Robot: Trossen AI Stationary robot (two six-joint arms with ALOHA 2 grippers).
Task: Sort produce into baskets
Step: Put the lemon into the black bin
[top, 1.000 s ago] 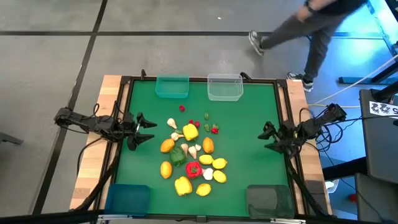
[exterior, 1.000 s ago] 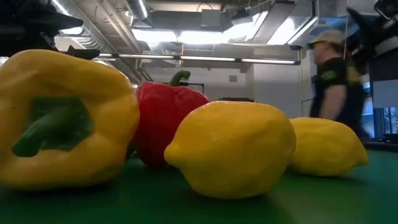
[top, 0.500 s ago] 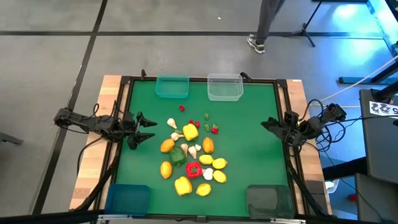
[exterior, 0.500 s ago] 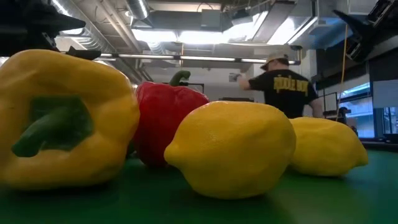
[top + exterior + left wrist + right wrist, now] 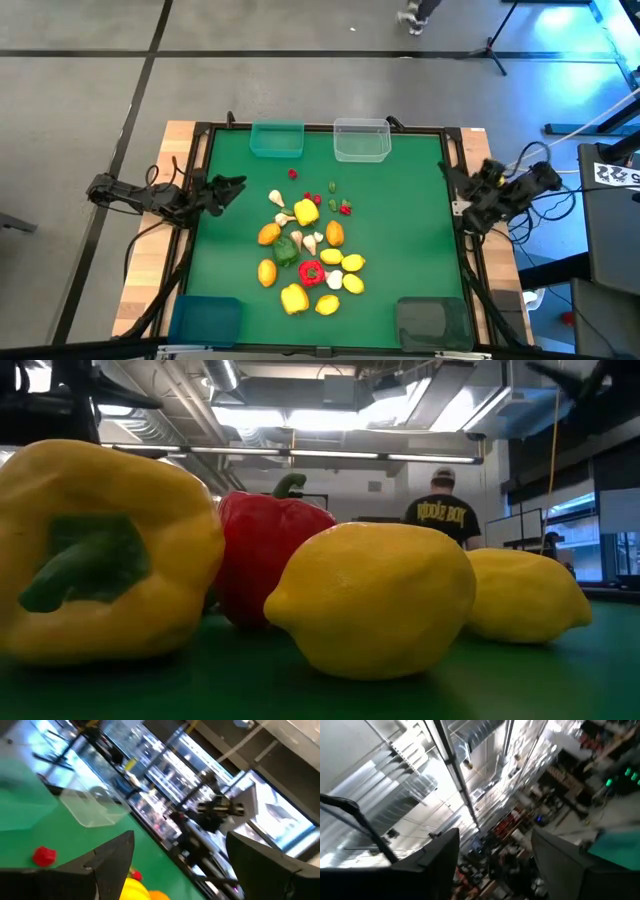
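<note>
The produce lies in a loose pile on the green mat's middle: yellow peppers (image 5: 306, 211), a red pepper (image 5: 311, 271), a green pepper (image 5: 286, 250), lemons (image 5: 352, 263), oranges (image 5: 268, 234), garlic bulbs (image 5: 285, 218) and tiny red pieces (image 5: 293, 173). The teal basket (image 5: 277, 139) and clear basket (image 5: 361, 140) stand at the far edge, the blue basket (image 5: 205, 320) and dark grey basket (image 5: 432, 322) at the near corners. My left gripper (image 5: 232, 185) is open and empty at the mat's left edge. My right gripper (image 5: 455, 185) is open and empty at the right edge, pointing up toward the ceiling.
The low view looks past a yellow pepper (image 5: 100, 550), the red pepper (image 5: 265, 555) and two lemons (image 5: 375, 600). A person (image 5: 440, 510) stands in the room beyond the far edge. A raised dark frame (image 5: 320, 127) borders the mat. Bare mat lies left and right of the pile.
My right gripper has drawn back toward the table's right edge and tipped upward. My left gripper has shifted a little toward the far edge and tipped up. The produce has kept still. The person beyond the far edge has walked away.
</note>
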